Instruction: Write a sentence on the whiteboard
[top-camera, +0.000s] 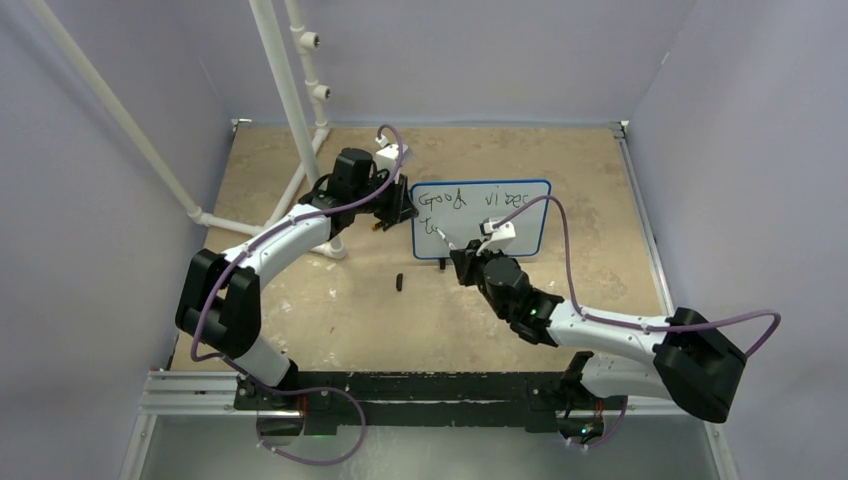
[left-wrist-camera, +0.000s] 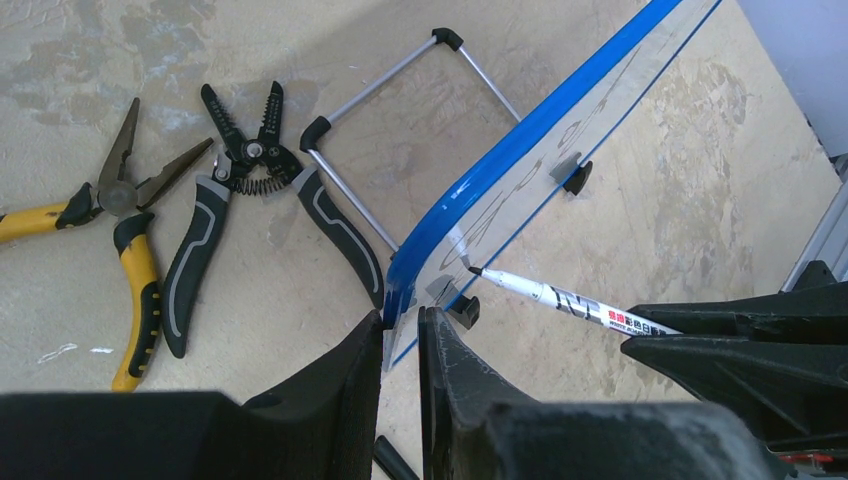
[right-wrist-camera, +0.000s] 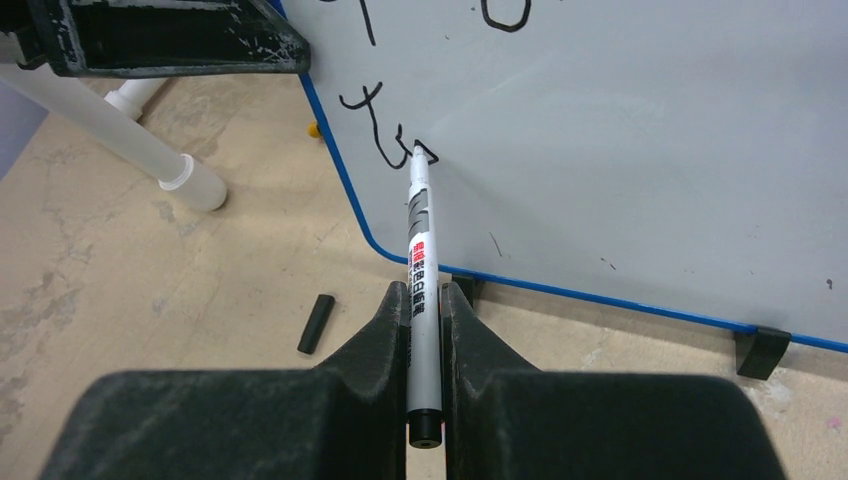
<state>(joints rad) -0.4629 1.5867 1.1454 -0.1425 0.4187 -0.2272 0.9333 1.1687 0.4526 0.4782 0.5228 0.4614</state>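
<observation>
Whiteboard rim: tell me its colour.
Blue. The whiteboard rim shows best in the left wrist view, as a bright band along the board's edge.

Behind the whiteboard (right-wrist-camera: 620, 150), its wire stand (left-wrist-camera: 385, 85), yellow pliers (left-wrist-camera: 130, 260), black wire strippers (left-wrist-camera: 250, 200) and the white pipe frame (top-camera: 285, 100) crowd the left rear. The left gripper (left-wrist-camera: 402, 325) blocks the board's left edge, and the right gripper (right-wrist-camera: 425, 295) with its marker (right-wrist-camera: 420, 230) blocks the lower left face (a cap (right-wrist-camera: 316, 323) lies just in front). Bare tabletop (top-camera: 600, 200) lies right of the board.
</observation>
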